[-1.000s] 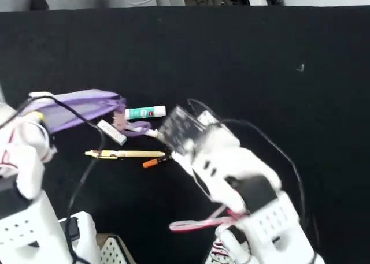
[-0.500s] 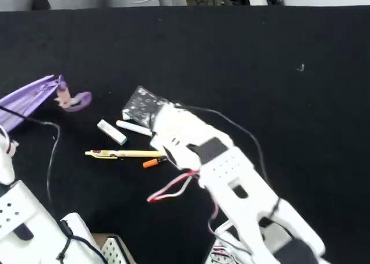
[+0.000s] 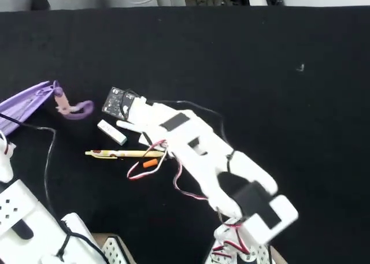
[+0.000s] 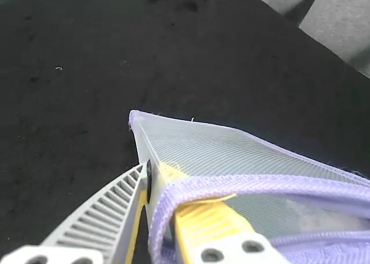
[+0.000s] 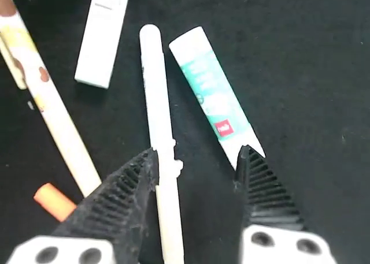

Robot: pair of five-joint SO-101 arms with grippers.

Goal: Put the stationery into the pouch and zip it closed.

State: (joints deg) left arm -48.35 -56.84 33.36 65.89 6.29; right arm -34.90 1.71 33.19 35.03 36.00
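The purple mesh pouch (image 3: 26, 99) is at the table's far left, with a pink zipper charm (image 3: 69, 107) at its right end. My left gripper (image 4: 153, 171) is shut on the pouch's (image 4: 243, 160) purple rim. My right gripper (image 5: 198, 154) hangs open just above the stationery; a white pen (image 5: 159, 131) and a teal-and-white glue stick (image 5: 211, 90) lie between and ahead of its fingers. A white eraser box (image 5: 103, 36), a yellow pen (image 5: 49, 119) and an orange cap (image 5: 52, 199) lie beside them. The eraser box (image 3: 111, 132) and yellow pen (image 3: 124, 153) also show from above.
The black table (image 3: 277, 73) has free room to the right and at the back. The right arm's (image 3: 196, 148) white body and loose red and white wires (image 3: 144, 163) lie over the stationery. A white base block (image 3: 23, 229) stands at the front left.
The pouch was drawn to the left, away from the stationery. The right arm swung left and forward and now covers the glue stick in the high view.
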